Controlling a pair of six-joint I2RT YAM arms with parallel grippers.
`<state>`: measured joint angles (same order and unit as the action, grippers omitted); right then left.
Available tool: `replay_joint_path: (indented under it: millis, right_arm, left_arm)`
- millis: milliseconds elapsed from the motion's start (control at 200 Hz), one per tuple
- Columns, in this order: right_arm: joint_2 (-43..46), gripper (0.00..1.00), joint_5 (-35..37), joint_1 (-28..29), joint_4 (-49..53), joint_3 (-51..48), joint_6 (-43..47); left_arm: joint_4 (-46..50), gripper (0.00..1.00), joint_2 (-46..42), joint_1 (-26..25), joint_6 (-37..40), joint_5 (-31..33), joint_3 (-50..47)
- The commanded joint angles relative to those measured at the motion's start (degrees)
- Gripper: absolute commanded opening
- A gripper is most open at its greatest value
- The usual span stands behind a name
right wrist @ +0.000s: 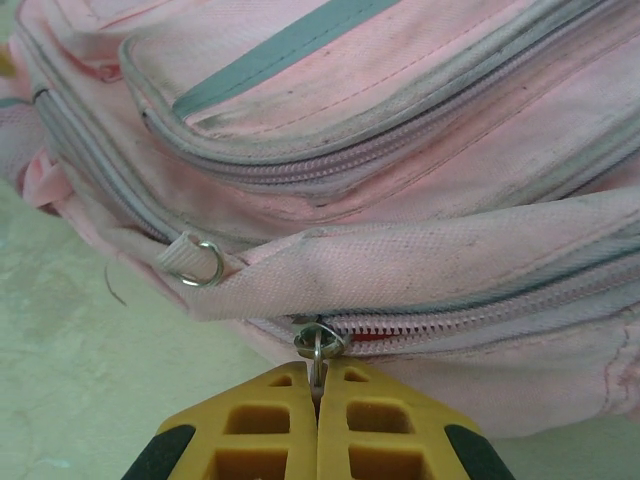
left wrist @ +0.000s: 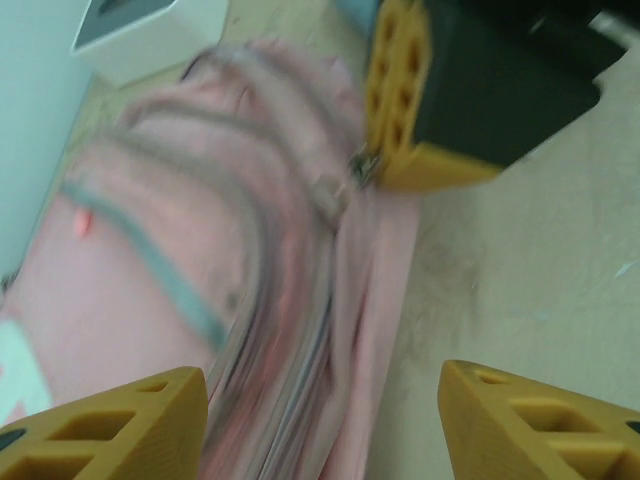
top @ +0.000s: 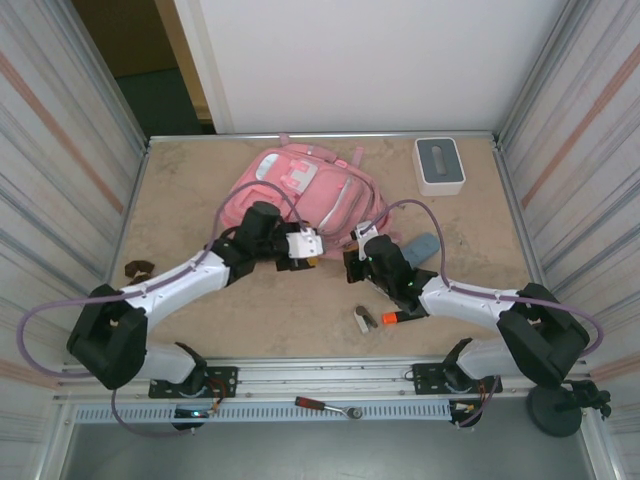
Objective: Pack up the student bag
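Yellow right hand (right wrist: pixel 318 388) pinches metal zipper ring (right wrist: pixel 316 343) on soft pink student bag (right wrist: pixel 420 130); left hand (left wrist: pixel 320 390) gapes.

student bag (top: pixel 300 190): pink fabric; grey zip tracks; one teal stripe; white-trimmed pocket.
zip pull (right wrist: pixel 317 345): silver metal ring.
right gripper (right wrist: pixel 318 415): jaws yellow-orange, black at the base.
left gripper (left wrist: pixel 320 395): jaws same yellow-orange.
box (top: pixel 439 165): white, grey top.
bench (top: pixel 300 310): mottled beige.
arms (top: pixel 180 282): white links, black joints.
cable (top: pixel 24 335): purple.
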<state>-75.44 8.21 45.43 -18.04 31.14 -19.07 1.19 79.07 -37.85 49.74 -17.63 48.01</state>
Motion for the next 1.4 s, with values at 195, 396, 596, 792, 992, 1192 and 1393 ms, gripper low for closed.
replay_joint_path:
  millis: [195,396,596,792,992,1192,1393]
  right_arm:
    - [4.6,0.0,-4.6,1.5,-2.1,2.2,-1.3]
    - [7.2,0.0,-1.6,0.0,2.0,0.2,-0.3]
    - [10.3,0.0,11.1,-1.0,14.3,0.7,0.7]
    - [10.4,0.0,12.1,-4.6,17.4,1.6,1.0]
    - [7.5,0.0,-13.2,-10.7,8.8,1.6,4.8]
    - [3.5,0.0,-19.4,-12.6,3.5,1.7,5.1]
    - [1.7,0.04,-19.4,-13.3,-2.6,-0.3,5.1]
  left_arm:
    - [-5.6,0.52,10.1,-2.8,2.0,7.3,5.0]
    - [-7.6,0.05,8.5,-0.9,1.5,6.4,2.9]
    - [-8.8,0.0,2.0,4.8,-0.6,-0.9,-1.9]
    - [-9.4,0.0,-1.3,8.2,-1.3,-5.1,-4.3]
    - [-9.8,0.0,-2.1,8.8,-3.9,-10.6,-4.7]
    - [-10.1,0.0,-2.3,8.8,-6.3,-14.3,-3.9]
    - [-10.2,0.0,-3.5,8.8,-7.0,-15.9,-3.7]
